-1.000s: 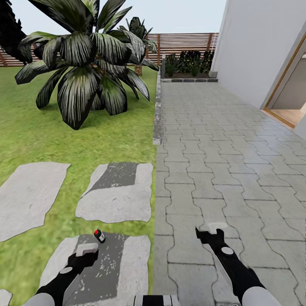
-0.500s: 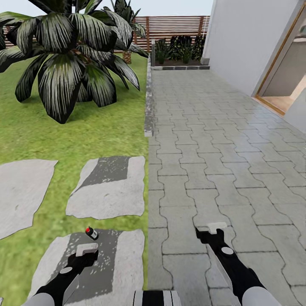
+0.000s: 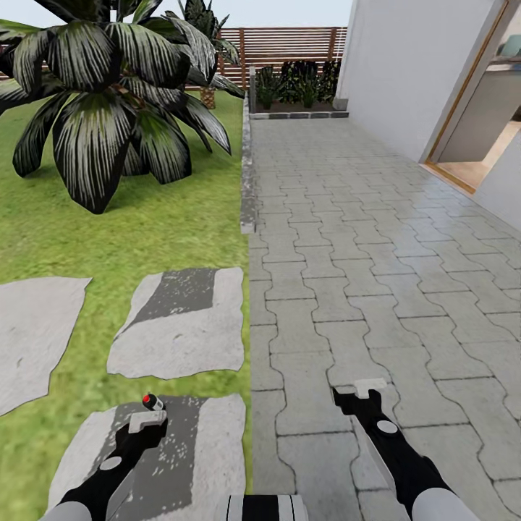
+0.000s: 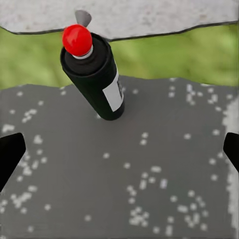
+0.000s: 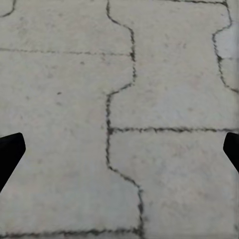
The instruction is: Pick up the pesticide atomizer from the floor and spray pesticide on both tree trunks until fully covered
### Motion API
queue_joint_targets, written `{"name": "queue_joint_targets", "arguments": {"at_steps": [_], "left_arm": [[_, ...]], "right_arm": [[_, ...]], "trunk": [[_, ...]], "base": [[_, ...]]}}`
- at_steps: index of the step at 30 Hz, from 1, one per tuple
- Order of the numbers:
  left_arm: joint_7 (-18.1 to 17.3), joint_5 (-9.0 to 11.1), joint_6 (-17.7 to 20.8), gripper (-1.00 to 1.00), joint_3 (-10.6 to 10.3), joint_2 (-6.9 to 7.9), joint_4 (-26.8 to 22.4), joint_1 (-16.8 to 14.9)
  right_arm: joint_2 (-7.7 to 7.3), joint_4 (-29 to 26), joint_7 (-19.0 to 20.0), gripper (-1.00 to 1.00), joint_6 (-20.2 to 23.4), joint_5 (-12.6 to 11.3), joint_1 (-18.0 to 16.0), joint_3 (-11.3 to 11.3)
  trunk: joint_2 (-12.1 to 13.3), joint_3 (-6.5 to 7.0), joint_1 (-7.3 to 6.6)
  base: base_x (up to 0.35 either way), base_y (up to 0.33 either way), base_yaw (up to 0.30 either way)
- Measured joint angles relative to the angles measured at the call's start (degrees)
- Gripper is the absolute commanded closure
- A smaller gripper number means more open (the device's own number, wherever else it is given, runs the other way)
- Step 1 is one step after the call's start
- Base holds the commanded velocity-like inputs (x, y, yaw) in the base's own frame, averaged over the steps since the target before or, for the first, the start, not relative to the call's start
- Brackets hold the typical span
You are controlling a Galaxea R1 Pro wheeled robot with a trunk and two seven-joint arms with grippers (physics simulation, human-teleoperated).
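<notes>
Small black cylindrical pesticide atomizer w/ red cap [image 4: 94,74], upright on a dark speckled grey paving slab [image 3: 181,456], just beyond the open, empty left tool [image 3: 147,422]; right tool [image 3: 370,388] open; best centre jaws on can body before closing.

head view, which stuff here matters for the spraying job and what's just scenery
For the job:
pesticide atomizer, black can with red cap, on a grey paving slab
left gripper, open, just short of it
striped tree, one of those to spray

Just scenery:
wooden fence
white house
paved path
right gripper, open, idle
</notes>
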Motion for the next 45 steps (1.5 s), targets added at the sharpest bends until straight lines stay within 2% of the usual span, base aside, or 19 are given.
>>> {"name": "queue_joint_targets", "arguments": {"at_steps": [29,36,45], "left_arm": [[0.0,0.1,-1.2,-1.00,0.1,0.08,-0.1,0.3],[0.0,0.1,-1.4,-1.00,0.1,0.01,-0.1,0.3],[0.0,0.0,-5.0,-1.00,0.1,-0.05,0.2,0.3]], "right_arm": [[0.06,0.1,0.0,-1.00,0.0,0.0,0.0,0.0],[0.07,0.1,0.0,-1.00,0.1,0.0,0.0,0.0],[0.07,0.1,0.0,-1.00,0.1,0.0,0.0,0.0]], "trunk": [[0.0,-0.08,0.00],[-0.1,-2.15,0.18],[-0.2,-4.96,0.42]], "base": [[0.000,0.031,0.000],[0.000,0.000,0.000],[0.000,0.000,0.000]]}}
